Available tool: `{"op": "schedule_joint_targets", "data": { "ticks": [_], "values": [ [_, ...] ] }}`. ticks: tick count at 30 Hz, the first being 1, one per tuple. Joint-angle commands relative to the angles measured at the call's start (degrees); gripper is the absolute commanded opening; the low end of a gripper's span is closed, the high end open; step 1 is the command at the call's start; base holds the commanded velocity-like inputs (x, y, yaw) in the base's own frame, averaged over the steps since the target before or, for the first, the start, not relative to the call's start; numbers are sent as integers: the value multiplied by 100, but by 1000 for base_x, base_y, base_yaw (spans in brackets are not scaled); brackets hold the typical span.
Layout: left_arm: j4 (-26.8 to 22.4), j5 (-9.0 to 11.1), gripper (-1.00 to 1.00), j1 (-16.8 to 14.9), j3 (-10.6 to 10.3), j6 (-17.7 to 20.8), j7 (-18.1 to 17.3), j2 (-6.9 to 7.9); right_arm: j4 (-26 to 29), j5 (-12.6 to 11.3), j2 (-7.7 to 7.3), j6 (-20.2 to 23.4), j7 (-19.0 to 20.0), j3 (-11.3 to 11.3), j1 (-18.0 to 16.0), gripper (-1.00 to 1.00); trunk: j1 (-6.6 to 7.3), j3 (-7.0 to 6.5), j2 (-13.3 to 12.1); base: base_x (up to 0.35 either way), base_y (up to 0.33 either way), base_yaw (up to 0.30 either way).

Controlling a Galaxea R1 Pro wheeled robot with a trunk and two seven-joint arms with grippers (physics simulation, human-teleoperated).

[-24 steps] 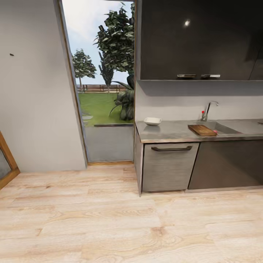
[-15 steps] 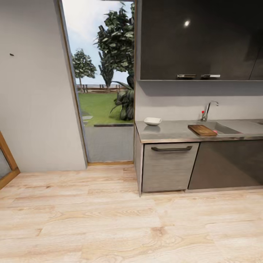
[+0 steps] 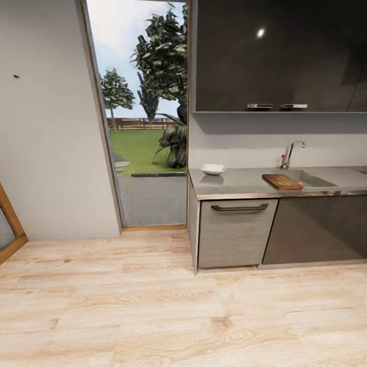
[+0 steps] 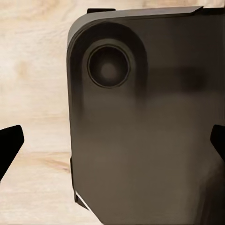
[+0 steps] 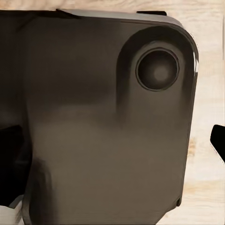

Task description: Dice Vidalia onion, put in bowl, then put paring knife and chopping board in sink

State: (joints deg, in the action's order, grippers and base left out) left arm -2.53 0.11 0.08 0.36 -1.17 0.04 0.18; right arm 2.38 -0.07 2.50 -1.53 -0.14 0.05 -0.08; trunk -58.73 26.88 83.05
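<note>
In the head view the grey countertop [image 3: 239, 182] runs along the right wall, some way ahead of me. On it stand the white bowl [image 3: 213, 169] and, to its right, the brown chopping board [image 3: 282, 181]. The board lies at the edge of the steel sink [image 3: 312, 179], behind which rises the chrome faucet [image 3: 291, 153] with its red dot. The onion and the paring knife cannot be made out from here. In the left wrist view my left gripper [image 4: 112, 145] is open over my dark base. In the right wrist view my right gripper [image 5: 112, 150] hangs the same way, both fingertips [image 5: 218, 140] showing.
A light wooden floor [image 3: 153, 306] lies between me and the cabinets. A drawer front with a dark handle [image 3: 239, 207] sits under the bowl. Dark upper cabinets [image 3: 275, 56] hang above. A tall glass door [image 3: 145, 117] to the garden is left of the counter.
The whole head view has not shifted, so the camera did not move. Nothing on the countertop has moved.
</note>
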Motion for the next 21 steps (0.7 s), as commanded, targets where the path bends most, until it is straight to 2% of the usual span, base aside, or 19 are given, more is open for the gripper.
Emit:
{"op": "schedule_joint_targets", "data": {
  "ticks": [1, 8, 16, 17, 21],
  "values": [
    [-32, 0, 100, 1, 4, -19, 1, 2, 32, -1, 0, -44, -2, 1, -1, 100, 0, 5, 2, 0, 0, 0],
    [-258, 20, 100, 1, 19, -143, 17, 124, 258, -1, 3, -269, -26, -4, -1, 100, 0, 5, 2, 0, 0, 0],
    [-516, 36, 100, 1, 32, -148, 22, 114, 517, 23, -21, -526, -55, -6, -1, 100, 0, 5, 2, 0, 0, 0],
    [-2845, 38, 100, 1, 31, -145, 22, 111, 2755, 27, -32, -1481, -68, -9, -1, 100, 0, 5, 2, 0, 0, 0],
    [-3265, 44, 100, 1, 28, -145, 21, 113, 3116, 26, -96, -1520, -107, -12, -1, 100, 0, 5, 2, 0, 0, 0]
  ]
}}
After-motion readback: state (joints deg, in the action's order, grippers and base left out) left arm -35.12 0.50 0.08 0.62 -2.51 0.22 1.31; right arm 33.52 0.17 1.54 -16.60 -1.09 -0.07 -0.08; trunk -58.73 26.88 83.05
